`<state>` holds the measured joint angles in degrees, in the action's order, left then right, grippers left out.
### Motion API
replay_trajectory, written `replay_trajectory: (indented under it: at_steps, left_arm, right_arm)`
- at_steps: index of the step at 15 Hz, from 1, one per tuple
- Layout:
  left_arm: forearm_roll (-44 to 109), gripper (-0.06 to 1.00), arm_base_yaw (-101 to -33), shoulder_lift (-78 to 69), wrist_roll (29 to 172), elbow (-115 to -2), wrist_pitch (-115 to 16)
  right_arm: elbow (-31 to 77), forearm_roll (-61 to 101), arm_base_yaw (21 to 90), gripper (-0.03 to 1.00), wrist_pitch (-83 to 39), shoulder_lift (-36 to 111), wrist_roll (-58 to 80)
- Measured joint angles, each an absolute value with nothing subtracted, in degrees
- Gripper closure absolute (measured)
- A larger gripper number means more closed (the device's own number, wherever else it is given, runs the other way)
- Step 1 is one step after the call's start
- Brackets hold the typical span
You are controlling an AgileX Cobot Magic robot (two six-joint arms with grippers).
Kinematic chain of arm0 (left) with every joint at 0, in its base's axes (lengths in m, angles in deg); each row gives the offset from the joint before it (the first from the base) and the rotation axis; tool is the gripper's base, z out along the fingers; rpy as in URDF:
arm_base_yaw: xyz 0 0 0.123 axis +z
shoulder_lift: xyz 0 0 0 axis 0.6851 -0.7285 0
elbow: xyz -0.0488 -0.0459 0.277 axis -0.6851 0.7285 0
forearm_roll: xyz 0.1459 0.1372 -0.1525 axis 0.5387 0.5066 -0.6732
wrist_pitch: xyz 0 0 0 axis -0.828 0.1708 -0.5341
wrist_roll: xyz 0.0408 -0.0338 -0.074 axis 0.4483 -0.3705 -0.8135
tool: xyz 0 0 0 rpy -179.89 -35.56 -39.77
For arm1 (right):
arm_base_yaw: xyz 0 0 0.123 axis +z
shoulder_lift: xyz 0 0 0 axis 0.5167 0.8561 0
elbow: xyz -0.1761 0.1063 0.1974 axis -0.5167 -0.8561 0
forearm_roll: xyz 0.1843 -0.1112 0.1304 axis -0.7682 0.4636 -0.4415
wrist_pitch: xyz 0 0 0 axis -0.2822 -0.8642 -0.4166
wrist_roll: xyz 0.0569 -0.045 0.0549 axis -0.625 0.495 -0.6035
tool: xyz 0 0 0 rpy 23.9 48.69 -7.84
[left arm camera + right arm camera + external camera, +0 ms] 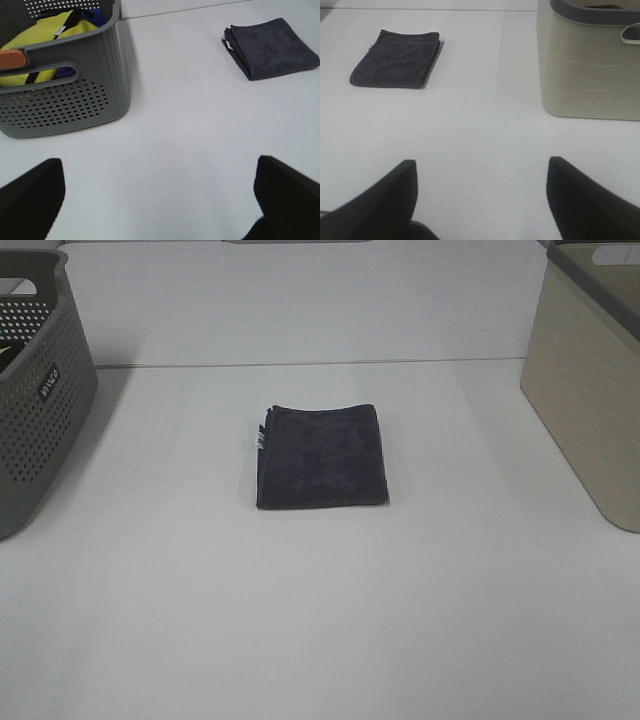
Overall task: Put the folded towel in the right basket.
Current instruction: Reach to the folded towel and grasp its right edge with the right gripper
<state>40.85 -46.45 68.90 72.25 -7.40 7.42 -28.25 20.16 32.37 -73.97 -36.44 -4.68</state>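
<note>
A folded dark grey towel (322, 455) lies flat on the white table, midway between two baskets. It also shows in the left wrist view (272, 47) and in the right wrist view (396, 66). The right basket (590, 380) is beige with a grey rim and stands at the table's right edge; the right wrist view (590, 65) shows its side. Neither gripper appears in the high view. My left gripper (155, 200) and right gripper (480, 200) are both open and empty, well short of the towel.
A grey perforated basket (40, 390) stands at the left edge; the left wrist view (65, 95) shows yellow and blue cloth (47, 37) inside it. A seam (300, 364) crosses the table behind the towel.
</note>
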Motion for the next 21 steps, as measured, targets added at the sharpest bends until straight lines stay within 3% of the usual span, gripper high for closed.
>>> replay_trajectory:
  at_steps: [21]
  left_arm:
    - [40.85,-0.03,-46.45,68.90,72.25,-7.40,7.42]
  right_arm:
    - [-28.25,20.16,32.37,0.28,-73.97,-36.44,-4.68]
